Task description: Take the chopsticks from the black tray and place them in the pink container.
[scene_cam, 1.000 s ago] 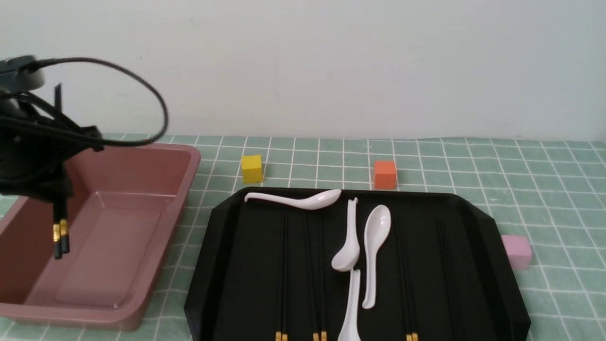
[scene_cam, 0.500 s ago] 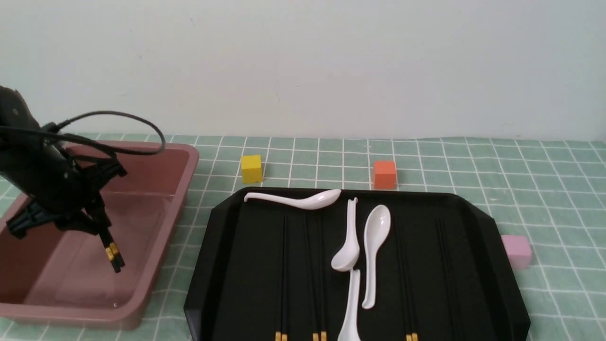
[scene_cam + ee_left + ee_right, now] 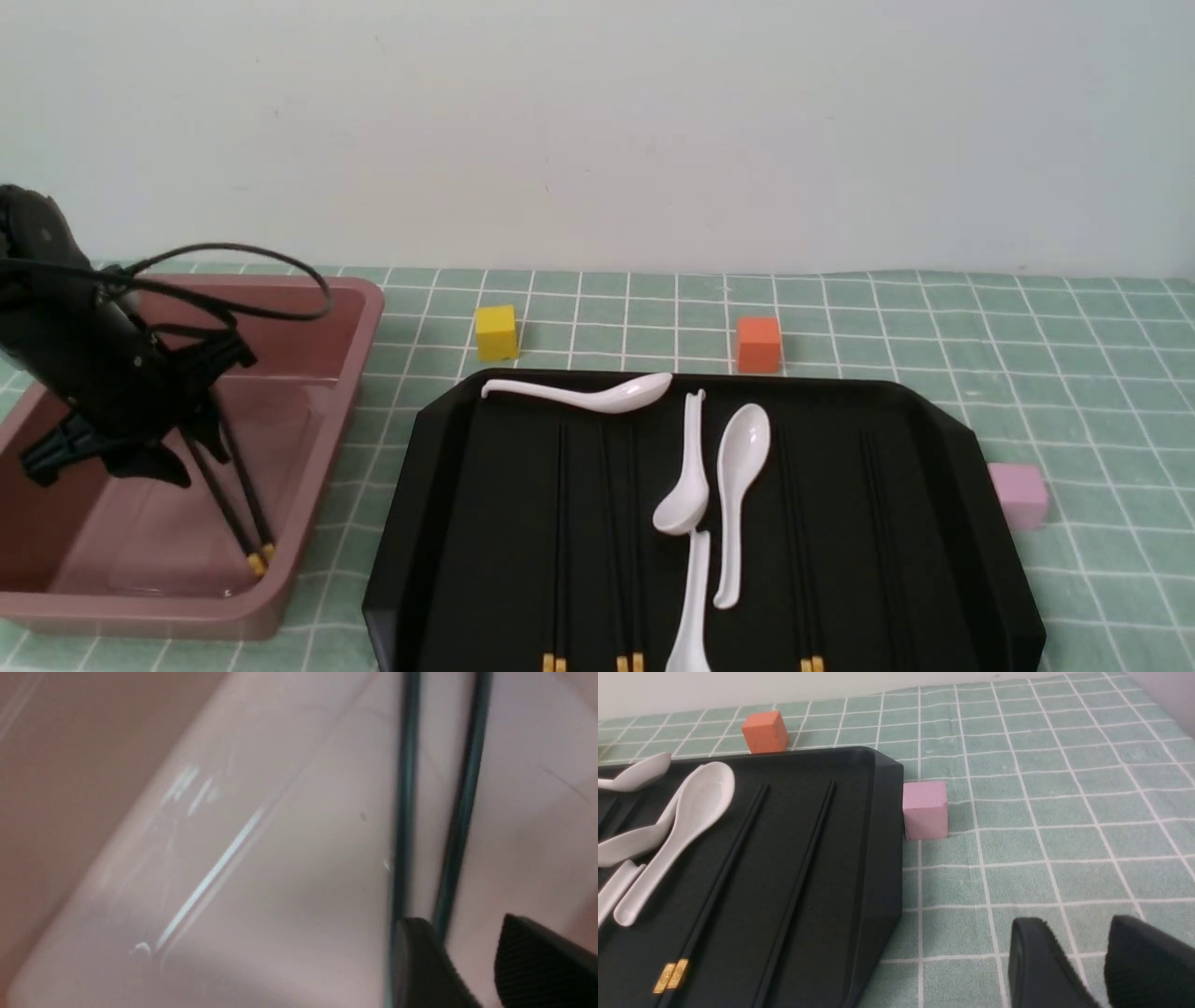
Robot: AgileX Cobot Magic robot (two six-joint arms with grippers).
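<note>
The pink container stands at the left on the checked cloth. My left gripper hangs low inside it, tilted, jaws apart. One pair of chopsticks leans out from under its fingers, gold ends down on the tub floor by the near right wall. In the left wrist view the two sticks run over the container floor beside my left gripper; nothing is pinched. The black tray holds several more chopstick pairs. My right gripper is open above the cloth, right of the tray and its chopsticks.
Four white spoons lie in the tray's middle and back. Behind the tray stand a yellow cube and an orange cube. A pale pink cube sits against the tray's right edge.
My left gripper came down into the pink container and tilted. Its jaws opened, and the chopsticks slid out so their gold ends rest on the tub floor.
</note>
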